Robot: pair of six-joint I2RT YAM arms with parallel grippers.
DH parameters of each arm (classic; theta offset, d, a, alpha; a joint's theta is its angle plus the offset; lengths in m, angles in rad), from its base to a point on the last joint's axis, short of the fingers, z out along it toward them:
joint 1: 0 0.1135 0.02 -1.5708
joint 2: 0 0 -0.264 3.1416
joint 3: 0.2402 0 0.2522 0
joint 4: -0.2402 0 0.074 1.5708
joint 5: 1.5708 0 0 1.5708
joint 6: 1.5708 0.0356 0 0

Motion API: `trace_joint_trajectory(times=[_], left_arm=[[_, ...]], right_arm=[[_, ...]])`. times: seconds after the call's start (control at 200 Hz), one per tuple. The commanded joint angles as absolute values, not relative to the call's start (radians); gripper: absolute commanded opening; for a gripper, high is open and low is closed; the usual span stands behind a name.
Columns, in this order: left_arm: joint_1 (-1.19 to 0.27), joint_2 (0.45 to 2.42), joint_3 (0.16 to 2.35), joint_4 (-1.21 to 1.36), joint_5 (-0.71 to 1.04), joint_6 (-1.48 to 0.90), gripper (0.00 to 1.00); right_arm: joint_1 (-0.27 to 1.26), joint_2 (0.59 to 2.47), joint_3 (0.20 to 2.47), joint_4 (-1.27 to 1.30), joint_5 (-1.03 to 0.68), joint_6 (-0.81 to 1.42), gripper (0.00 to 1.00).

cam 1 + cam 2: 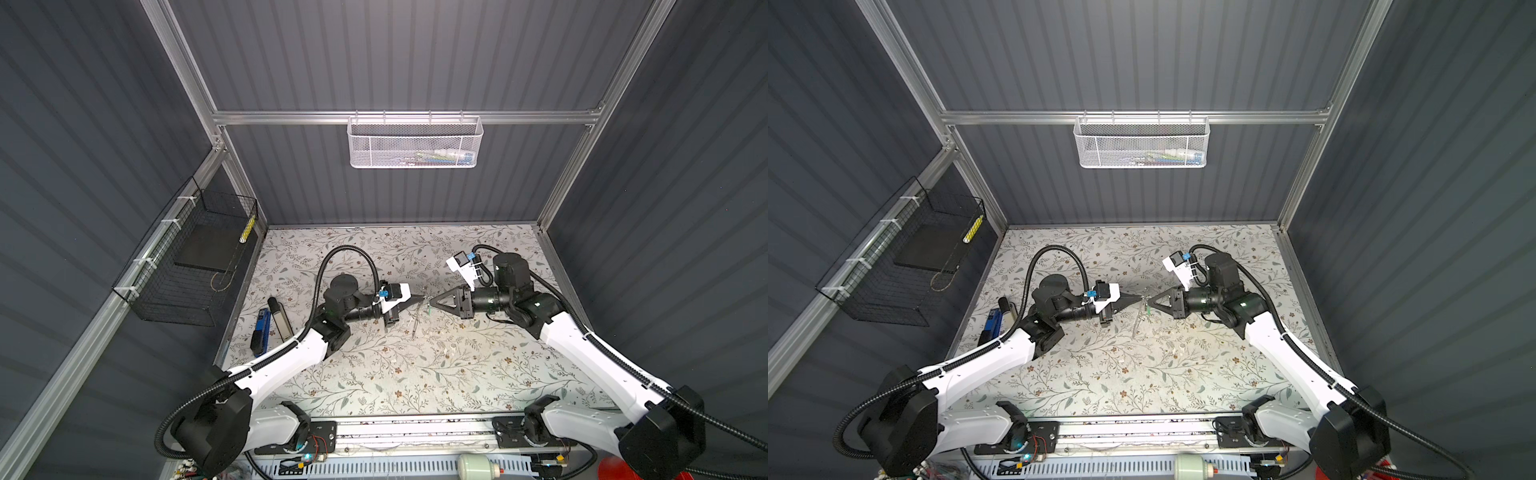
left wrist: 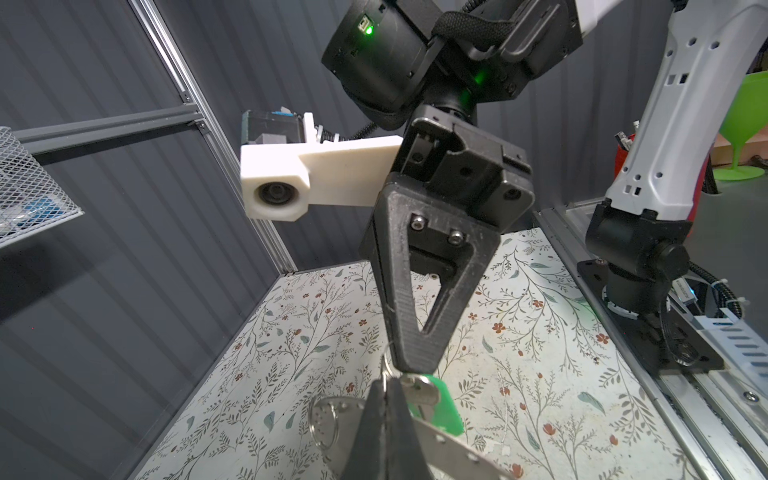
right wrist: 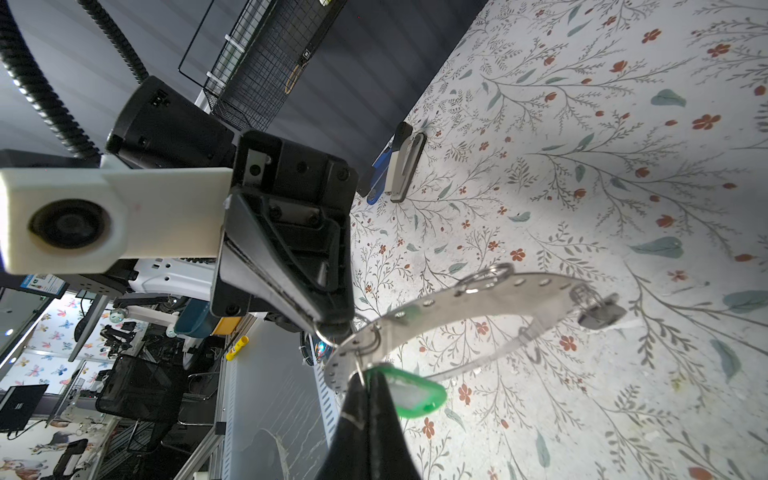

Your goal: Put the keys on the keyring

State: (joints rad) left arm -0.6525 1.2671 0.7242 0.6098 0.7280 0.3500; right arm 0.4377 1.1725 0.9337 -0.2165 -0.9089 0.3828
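Both grippers meet above the middle of the floral table. The keyring (image 3: 478,297), a flat grey metal ring plate, hangs between them off the table, seen edge-on in both top views (image 1: 415,322) (image 1: 1137,322). My left gripper (image 2: 386,384) (image 1: 421,297) is shut on the keyring's rim at a wire loop. Shut tight, my right gripper (image 3: 368,378) (image 1: 431,305) pinches the top of the green key tag (image 3: 417,395) (image 2: 444,409) at the near rim. A key with a dark head (image 3: 601,312) dangles from a loop on the plate's far side.
A blue tool (image 1: 261,330) and a grey-black one (image 1: 280,318) lie at the table's left edge. A black wire basket (image 1: 187,266) hangs on the left wall and a white mesh basket (image 1: 415,143) on the back rail. The arm bases sit along the front rail (image 1: 415,428).
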Motion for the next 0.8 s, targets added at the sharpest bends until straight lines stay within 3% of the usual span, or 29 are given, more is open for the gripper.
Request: trace_joint_trajectory(times=[0.0, 0.385, 0.795], left_arm=[[-0.646, 1.251, 0.749, 0.760, 0.800, 0.332, 0.00], [-0.646, 1.279, 0.773, 0.695, 0.885, 0.354, 0.00], [-0.645, 1.314, 0.772, 0.805, 0.879, 0.279, 0.00]], right_arm=[[0.403, 1.209, 0.943, -0.310, -0.836, 0.402, 0.00], [0.401, 1.210, 1.015, -0.312, -0.824, 0.385, 0.00], [0.403, 1.281, 1.026, -0.355, -0.869, 0.382, 0.00]])
